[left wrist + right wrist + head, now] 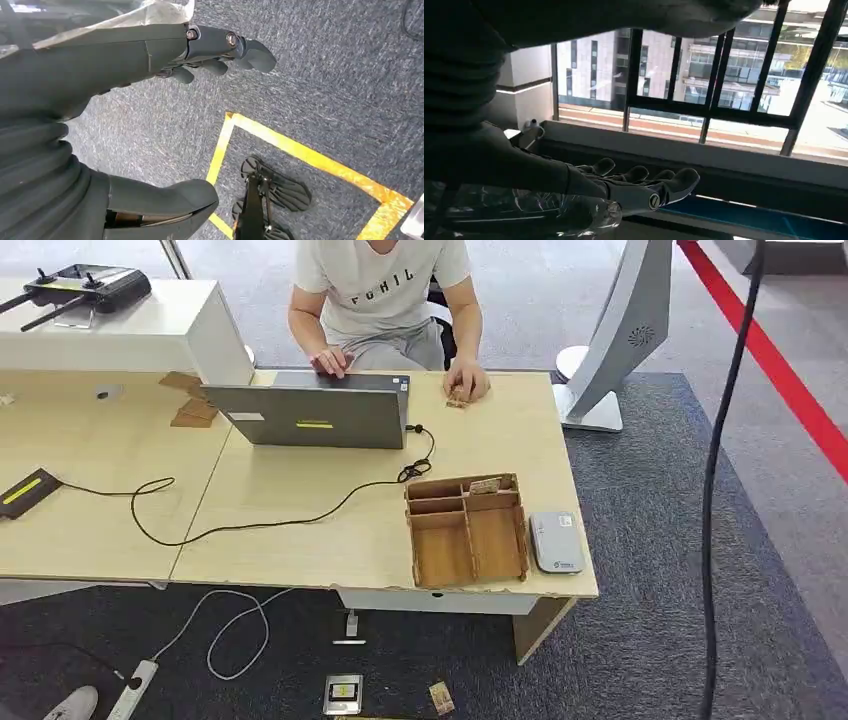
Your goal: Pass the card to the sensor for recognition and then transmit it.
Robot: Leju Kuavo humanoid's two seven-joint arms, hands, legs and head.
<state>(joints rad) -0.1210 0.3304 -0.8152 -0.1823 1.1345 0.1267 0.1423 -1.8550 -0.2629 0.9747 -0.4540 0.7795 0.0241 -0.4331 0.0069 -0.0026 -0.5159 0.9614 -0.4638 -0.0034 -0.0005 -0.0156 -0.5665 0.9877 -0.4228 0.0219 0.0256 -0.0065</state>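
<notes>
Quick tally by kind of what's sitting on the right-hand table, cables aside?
Laptop: 1
Wooden organizer tray: 1
Grey card reader: 1
Small wooden piece under the person's hand: 1
Total: 4

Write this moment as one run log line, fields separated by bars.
left hand: empty, above carpet | right hand: empty, facing window | card: in wooden organizer | card reader: beside organizer | step: not begun

Bare tabletop (300, 530) before laptop (315, 415); cable (250, 525) (looping) crosses it
</notes>
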